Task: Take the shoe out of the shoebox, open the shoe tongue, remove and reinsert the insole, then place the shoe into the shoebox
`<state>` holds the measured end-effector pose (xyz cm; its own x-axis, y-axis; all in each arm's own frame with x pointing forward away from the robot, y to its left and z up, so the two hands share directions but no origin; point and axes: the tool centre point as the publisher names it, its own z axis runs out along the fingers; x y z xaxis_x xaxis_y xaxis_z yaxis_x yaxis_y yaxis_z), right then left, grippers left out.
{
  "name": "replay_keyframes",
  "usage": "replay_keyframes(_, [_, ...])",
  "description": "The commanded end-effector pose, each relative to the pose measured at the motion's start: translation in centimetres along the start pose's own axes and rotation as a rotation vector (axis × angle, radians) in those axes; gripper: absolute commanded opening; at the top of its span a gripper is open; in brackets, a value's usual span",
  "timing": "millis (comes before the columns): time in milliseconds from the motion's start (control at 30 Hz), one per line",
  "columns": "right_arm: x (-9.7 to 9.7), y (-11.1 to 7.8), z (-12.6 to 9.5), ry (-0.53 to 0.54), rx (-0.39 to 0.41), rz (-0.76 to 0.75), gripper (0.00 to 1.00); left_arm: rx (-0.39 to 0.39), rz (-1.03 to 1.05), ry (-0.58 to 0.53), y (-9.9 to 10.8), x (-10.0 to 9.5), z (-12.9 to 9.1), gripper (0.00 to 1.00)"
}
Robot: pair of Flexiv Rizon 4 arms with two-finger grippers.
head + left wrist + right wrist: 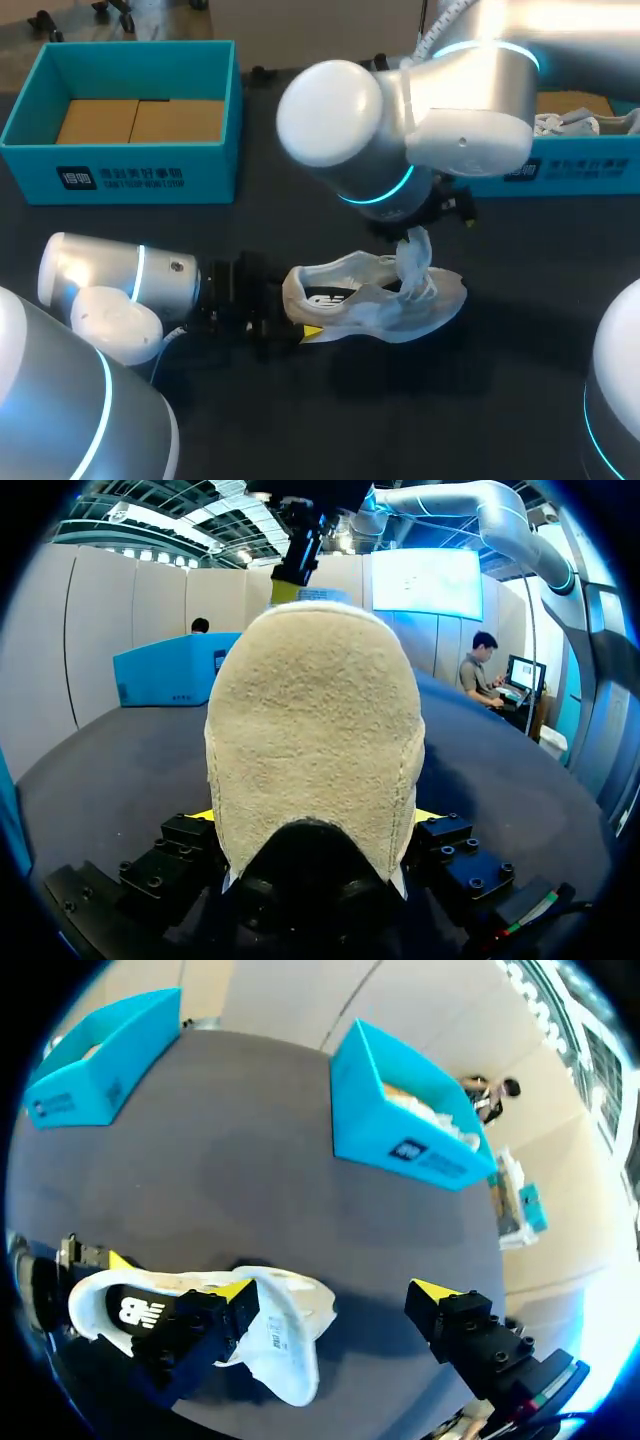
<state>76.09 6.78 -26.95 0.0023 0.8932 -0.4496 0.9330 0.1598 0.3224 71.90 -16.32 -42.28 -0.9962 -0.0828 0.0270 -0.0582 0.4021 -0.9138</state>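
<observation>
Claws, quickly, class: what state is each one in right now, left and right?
Left claw: closed on the shoe, at its heel.
Right claw: open; the tongue lies against one side only.

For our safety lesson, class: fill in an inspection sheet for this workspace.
Surface: dark table.
Job's things: white shoe out of the boxes, mid-table, tongue lifted; left box shows only cardboard; right box holds pale contents, unclear.
Clutter: nothing seen.
Hands: left hand shut on the shoe's heel; right hand open, one finger against the tongue.
Cables: a cable along the right arm.
Surroundings: nothing seen reaching over the table.
</observation>
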Motion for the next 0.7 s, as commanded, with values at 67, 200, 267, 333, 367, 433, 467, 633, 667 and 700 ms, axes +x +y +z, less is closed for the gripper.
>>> replay_keyframes(67, [1.4, 1.2, -3.9, 0.000, -0.073, -0.084, 1.00, -0.003, 0.001, 0.001, 0.0, 0.0, 0.0, 0.00])
replay_keyframes(200, [3.1, 2.1, -5.3, 0.114, -0.146, -0.331, 1.00, -0.003, 0.001, 0.001, 0.0, 0.0, 0.0, 0.00])
replay_keyframes(267, [4.5, 2.4, -5.9, 0.139, -0.169, -0.438, 1.00, -0.003, 0.001, 0.001, 0.0, 0.0, 0.0, 0.00])
replay_keyframes(333, [5.5, 2.6, -6.6, 0.178, -0.195, -0.542, 1.00, -0.003, 0.001, 0.001, 0.0, 0.0, 0.0, 0.00])
replay_keyframes(367, [5.8, 2.5, -6.9, 0.209, -0.211, -0.585, 1.00, -0.003, 0.001, 0.001, 0.0, 0.0, 0.0, 0.00])
replay_keyframes(433, [6.2, 2.4, -7.4, 0.244, -0.232, -0.663, 1.00, -0.003, 0.001, 0.001, 0.0, 0.0, 0.0, 0.00])
replay_keyframes(467, [6.4, 2.3, -7.6, 0.279, -0.243, -0.712, 1.00, -0.003, 0.001, 0.001, 0.0, 0.0, 0.0, 0.00])
replay_keyframes(633, [7.1, 1.7, -7.7, 0.367, -0.242, -0.908, 0.98, -0.003, 0.001, 0.001, 0.0, 0.0, 0.0, 0.00])
replay_keyframes(667, [7.2, 1.7, -7.7, 0.368, -0.240, -0.914, 0.49, -0.003, 0.001, 0.001, 0.0, 0.0, 0.0, 0.00])
replay_keyframes(700, [7.2, 1.6, -7.7, 0.384, -0.240, -0.937, 0.39, -0.003, 0.001, 0.001, 0.0, 0.0, 0.0, 0.00])
